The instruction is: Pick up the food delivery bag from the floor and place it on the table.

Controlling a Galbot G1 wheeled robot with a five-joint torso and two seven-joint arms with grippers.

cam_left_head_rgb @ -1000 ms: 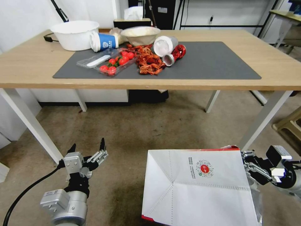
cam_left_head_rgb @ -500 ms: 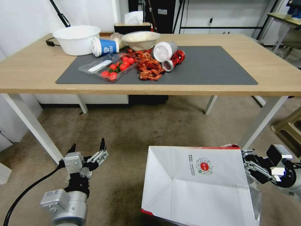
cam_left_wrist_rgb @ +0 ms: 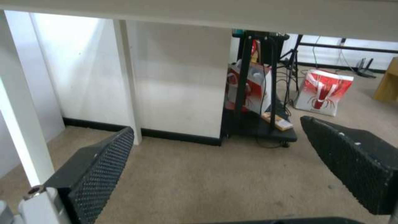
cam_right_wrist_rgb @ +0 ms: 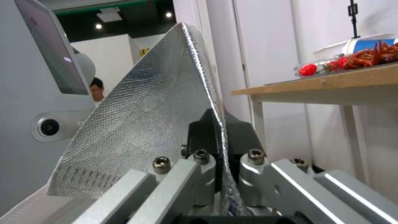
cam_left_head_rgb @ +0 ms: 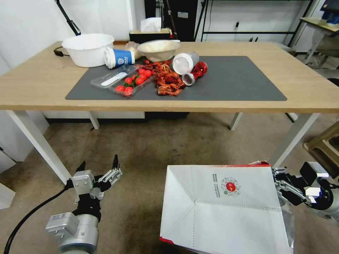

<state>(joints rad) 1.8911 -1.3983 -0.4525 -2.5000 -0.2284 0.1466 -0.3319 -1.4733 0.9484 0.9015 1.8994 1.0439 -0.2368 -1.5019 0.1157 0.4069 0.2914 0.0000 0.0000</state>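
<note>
At about eight o'clock in the head view the left gripper [cam_left_head_rgb: 100, 166] hangs low over the floor [cam_left_head_rgb: 159, 144], its two dark fingers [cam_left_wrist_rgb: 95, 174] spread wide apart with nothing between them. To its right, at five o'clock, the food delivery bag [cam_left_head_rgb: 222, 208] tilts with its white face and round red logo up. At four o'clock the right gripper [cam_left_head_rgb: 279, 187] is clamped on the bag's edge — the wrist view shows the foil lining [cam_right_wrist_rgb: 145, 124] pinched between the closed fingers. The table [cam_left_head_rgb: 310, 88] stands ahead, at twelve o'clock — its dark mat [cam_left_head_rgb: 240, 79] bare on the right.
</note>
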